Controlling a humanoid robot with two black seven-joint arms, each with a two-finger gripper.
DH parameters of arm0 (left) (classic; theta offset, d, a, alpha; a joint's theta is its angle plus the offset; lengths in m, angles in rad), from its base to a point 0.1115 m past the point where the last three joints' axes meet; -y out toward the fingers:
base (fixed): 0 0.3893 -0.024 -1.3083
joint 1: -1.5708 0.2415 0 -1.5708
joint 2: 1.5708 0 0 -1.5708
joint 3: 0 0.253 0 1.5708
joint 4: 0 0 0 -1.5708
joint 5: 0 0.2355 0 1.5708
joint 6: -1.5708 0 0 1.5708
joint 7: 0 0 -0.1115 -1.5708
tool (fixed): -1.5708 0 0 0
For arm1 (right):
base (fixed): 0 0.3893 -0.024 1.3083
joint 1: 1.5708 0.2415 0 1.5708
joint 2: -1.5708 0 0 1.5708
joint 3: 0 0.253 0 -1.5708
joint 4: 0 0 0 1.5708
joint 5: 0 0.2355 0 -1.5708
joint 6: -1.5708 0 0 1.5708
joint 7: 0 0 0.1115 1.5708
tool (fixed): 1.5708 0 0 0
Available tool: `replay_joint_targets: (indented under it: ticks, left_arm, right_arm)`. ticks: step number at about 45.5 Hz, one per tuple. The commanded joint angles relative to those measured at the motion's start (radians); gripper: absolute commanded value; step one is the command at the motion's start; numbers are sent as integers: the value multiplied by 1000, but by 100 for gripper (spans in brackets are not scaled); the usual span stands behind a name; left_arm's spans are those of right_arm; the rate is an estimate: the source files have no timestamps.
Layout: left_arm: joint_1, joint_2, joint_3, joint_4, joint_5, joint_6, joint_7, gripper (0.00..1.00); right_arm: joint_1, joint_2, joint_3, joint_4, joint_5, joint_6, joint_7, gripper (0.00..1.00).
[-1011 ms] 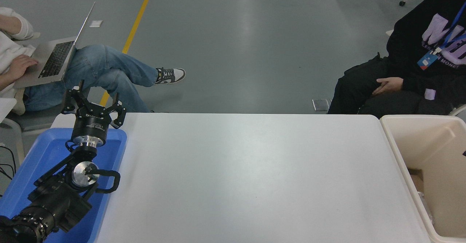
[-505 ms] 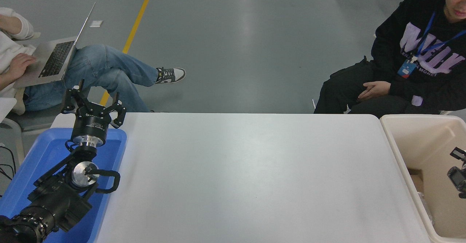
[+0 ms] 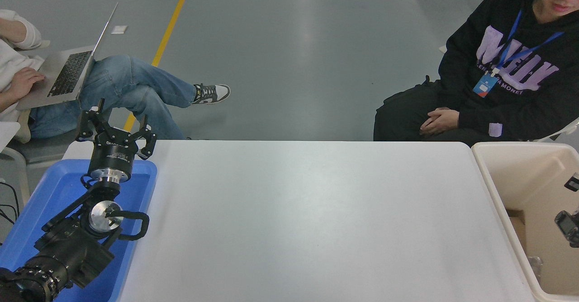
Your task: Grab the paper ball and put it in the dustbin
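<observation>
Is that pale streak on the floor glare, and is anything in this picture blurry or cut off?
Head view: yes, overhead light glares in a pale streak on the grey floor; the white table carries a soft sheen; the left pincer is sharp; the right pincer is cut off by the picture's edge.

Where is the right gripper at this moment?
In the head view only a sliver of the right gripper shows at the right edge, over the inside of the beige dustbin beside the white table.
</observation>
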Motion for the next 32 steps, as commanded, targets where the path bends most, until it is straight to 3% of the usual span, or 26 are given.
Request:
replay_joint_targets:
  ticks: [1,11,19,26,32]
  left_arm:
    - [1,0,0,1,0,0,0,99]
    - [-1,0,0,0,1,0,0,99]
    - [-1,0,0,0,1,0,1,99]
    - [1,0,0,0,1,0,1,99]
    - [-1,0,0,0,1,0,1,99]
  right_arm:
    - [189,-98,0,246,-2,-5,0,99]
    - [388,-221,-18,624,-14,4,-2,100]
    - [575,-276,-95,895,-11,94,-2,100]
    - [767,-270,-207,994,-2,281,-2,100]
    - [919,-250,-249,1003,3,560,-2,100]
